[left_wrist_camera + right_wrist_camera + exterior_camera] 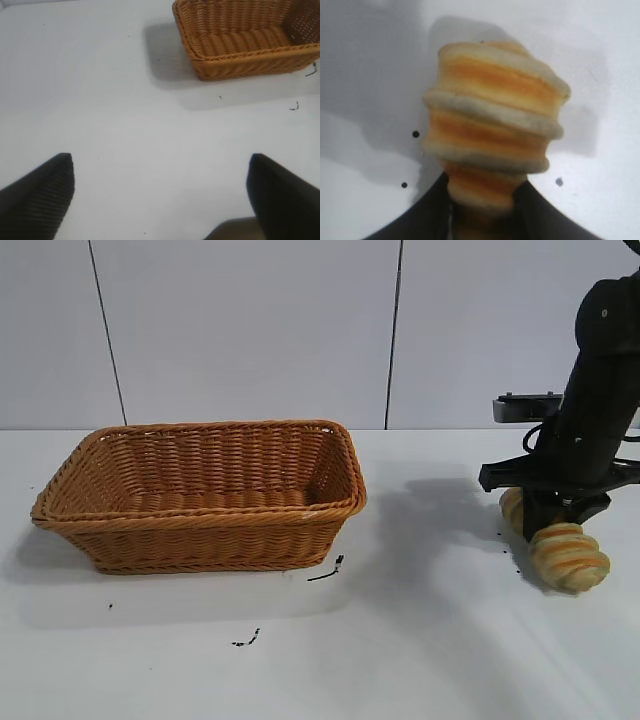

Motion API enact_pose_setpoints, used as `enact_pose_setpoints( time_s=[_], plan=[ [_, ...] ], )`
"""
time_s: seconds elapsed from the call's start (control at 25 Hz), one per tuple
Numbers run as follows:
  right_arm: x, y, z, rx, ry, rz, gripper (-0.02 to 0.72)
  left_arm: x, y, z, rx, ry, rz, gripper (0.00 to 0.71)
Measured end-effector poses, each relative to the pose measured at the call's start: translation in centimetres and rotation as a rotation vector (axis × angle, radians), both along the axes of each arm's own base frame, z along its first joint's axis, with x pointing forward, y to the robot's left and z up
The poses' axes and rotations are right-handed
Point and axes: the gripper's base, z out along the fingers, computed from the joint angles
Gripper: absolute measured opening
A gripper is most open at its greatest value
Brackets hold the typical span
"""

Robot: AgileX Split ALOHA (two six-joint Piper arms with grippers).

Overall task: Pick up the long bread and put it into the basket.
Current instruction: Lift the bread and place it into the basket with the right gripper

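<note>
The long bread [567,553], tan-yellow with orange-brown stripes, lies on the white table at the right. My right gripper [553,523] stands over its middle and is shut on it. In the right wrist view the loaf [492,125] sticks out from between the two black fingers [432,207], pinched near its hidden end. The orange-brown wicker basket [205,494] stands empty at the left centre, well left of the bread. My left gripper [160,195] is out of the exterior view; its wrist view shows it open over bare table, the basket [245,37] far beyond it.
Small black marks [327,571] lie on the table just in front of the basket's right corner, with another [246,639] nearer the front. A white panelled wall stands behind the table.
</note>
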Motion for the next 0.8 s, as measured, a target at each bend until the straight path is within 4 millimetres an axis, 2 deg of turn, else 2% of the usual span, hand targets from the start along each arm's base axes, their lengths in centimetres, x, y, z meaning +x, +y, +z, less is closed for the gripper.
enact_pose_setpoints(
  time_s=[0.2,0.36,0.6,0.8],
  plan=[
    [0.5,0.2,4.2,-0.001,-0.008,0.008,0.143,0.0,0.0,0.0,0.000,0.000,0.000,0.696],
    [1.0,2.1,6.4,-0.007,-0.048,0.054,0.143,0.0,0.0,0.0,0.000,0.000,0.000,0.696],
    [1.5,8.3,9.9,0.012,-0.140,0.187,0.143,0.0,0.0,0.0,0.000,0.000,0.000,0.696],
    [1.9,14.6,10.3,0.024,-0.152,0.315,0.143,0.0,0.0,0.0,0.000,0.000,0.000,0.696]
  ],
)
